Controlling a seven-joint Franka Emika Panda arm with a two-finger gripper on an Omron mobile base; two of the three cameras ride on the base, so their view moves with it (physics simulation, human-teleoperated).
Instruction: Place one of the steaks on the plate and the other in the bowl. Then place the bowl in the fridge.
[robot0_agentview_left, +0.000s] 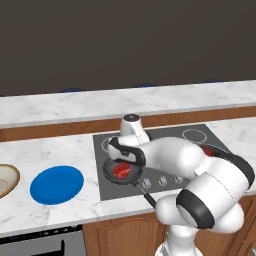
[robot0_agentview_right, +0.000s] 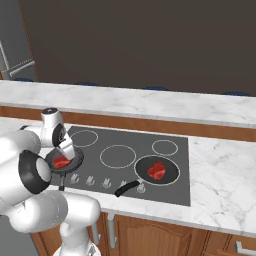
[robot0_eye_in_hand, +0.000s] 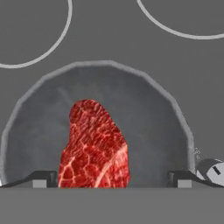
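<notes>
Gripper: jaws spread wide, holding nothing, poised straight above a steak; one fingertip stood on each side of the meat, clear of it. That steak, a red marbled slab, lay flat in a dark round frying pan, toward the near side of the pan floor; in the left base view the same steak showed under the white arm, and in the right base view it sat just below the hand. The pan rested on the front left of a dark grey stove top marked with white ring burners, with a row of knobs along the front edge. Second steak: lay in a second dark frying pan on the front right of the stove top, its black handle pointing toward the front left. Blue plate: flat on the white marble table, left of the stove top, nothing on it. Tan bowl: at the left edge of the left base view, just beside the plate, partly cut off. Fridge: grey, at the upper left of the right base view, beyond the far table.
</notes>
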